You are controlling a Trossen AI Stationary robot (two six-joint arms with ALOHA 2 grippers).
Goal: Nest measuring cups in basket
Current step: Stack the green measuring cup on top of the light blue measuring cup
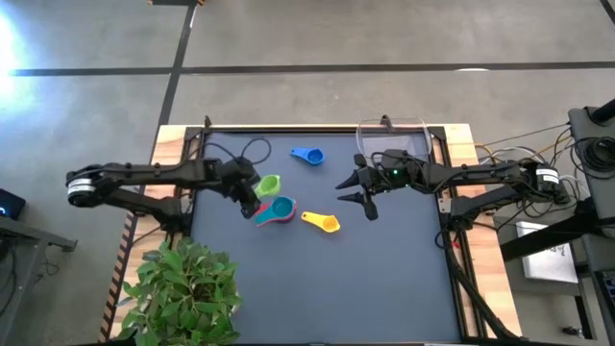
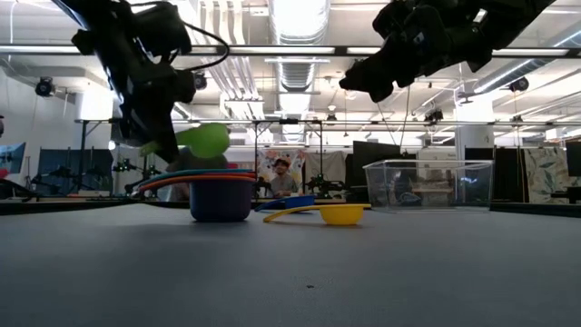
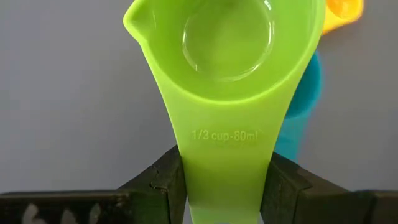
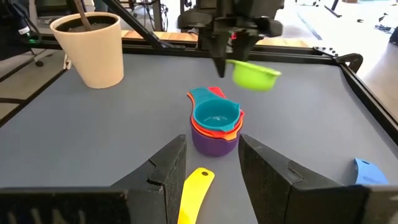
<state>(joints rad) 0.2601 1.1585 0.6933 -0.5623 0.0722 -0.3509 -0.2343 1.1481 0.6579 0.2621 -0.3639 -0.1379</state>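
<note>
Nearest in the low view, a stack of cups (image 2: 221,194) stands on the counter (image 1: 384,279): purple at the bottom, then red and orange, teal on top. Above it, the left tool (image 4: 225,45) is clamped on the flat handle of the green cup (image 3: 230,68), marked "1/3 cup 80ml", held clear of the stack. The yellow cup (image 1: 323,222) lies beside the stack. The right tool (image 1: 357,190) hovers with fingers spread, gripping nothing. Farther back lie the blue cup (image 1: 307,155) and the clear basket (image 2: 428,184).
</note>
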